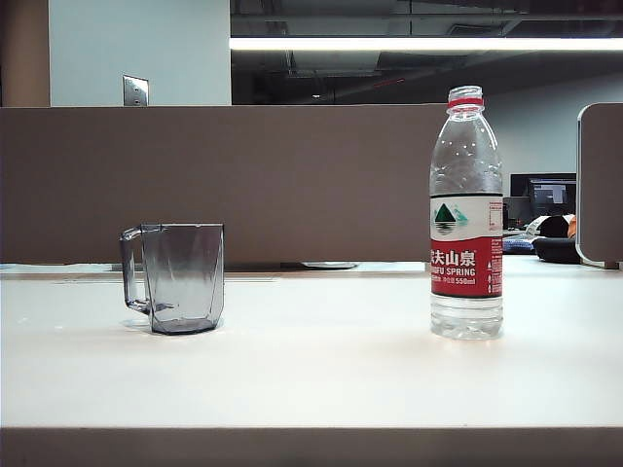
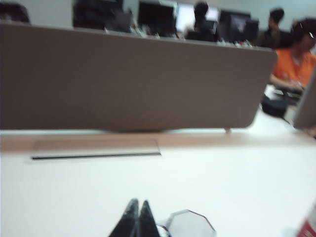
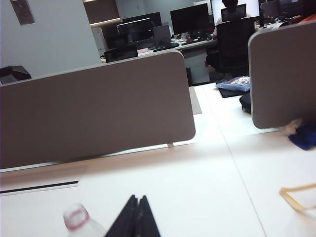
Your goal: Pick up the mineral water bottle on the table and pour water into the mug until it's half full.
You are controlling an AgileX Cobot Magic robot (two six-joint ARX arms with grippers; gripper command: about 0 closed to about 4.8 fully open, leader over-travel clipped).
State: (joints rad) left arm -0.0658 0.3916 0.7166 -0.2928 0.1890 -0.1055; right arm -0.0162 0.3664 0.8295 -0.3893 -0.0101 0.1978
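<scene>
So the mug (image 1: 175, 277) sits upright on the table (image 1: 311, 379), well off to the left of the mineral water bottle (image 1: 466, 219), handle facing away from it. The bottle stands upright too, cap off, water (image 1: 466, 316) showing clear below the label. Neither arm shows up in the exterior view. In the left wrist view, the left gripper (image 2: 137, 217) has its fingers pressed together, nothing held, with the mug's rim (image 2: 190, 224) just beside the tips. The right gripper (image 3: 137, 215) looks the same, pinched closed and empty, with the bottle's red-ringed neck (image 3: 76, 217) right next to it.
</scene>
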